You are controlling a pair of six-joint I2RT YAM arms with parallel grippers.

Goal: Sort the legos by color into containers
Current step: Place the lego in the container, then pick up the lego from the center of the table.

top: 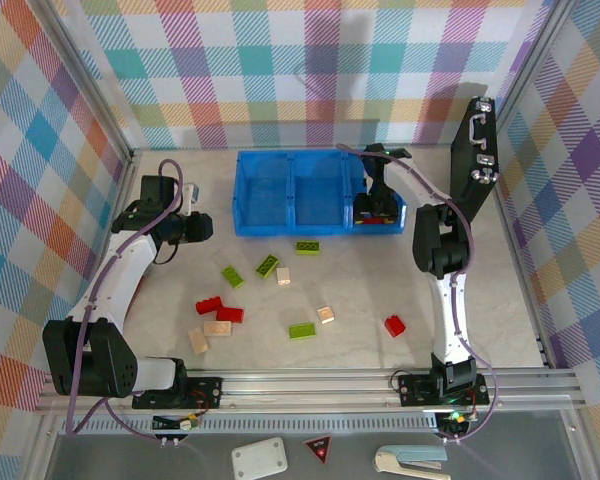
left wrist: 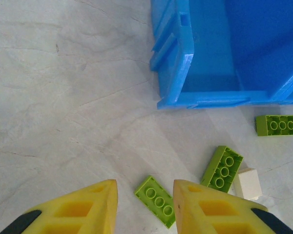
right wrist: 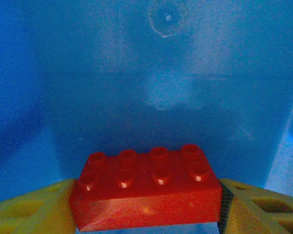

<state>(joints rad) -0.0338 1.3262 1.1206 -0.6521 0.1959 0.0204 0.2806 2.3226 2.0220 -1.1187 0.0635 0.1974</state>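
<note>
Red lego [right wrist: 149, 187] between right hand [right wrist: 146, 204] fingers, seemingly touching

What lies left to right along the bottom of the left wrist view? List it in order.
Left yellow gripper finger → flat lime green studded plastic brick → right yellow gripper finger → tilted lime green brick → small pale tan brick → lime green brick by the right edge.
</note>
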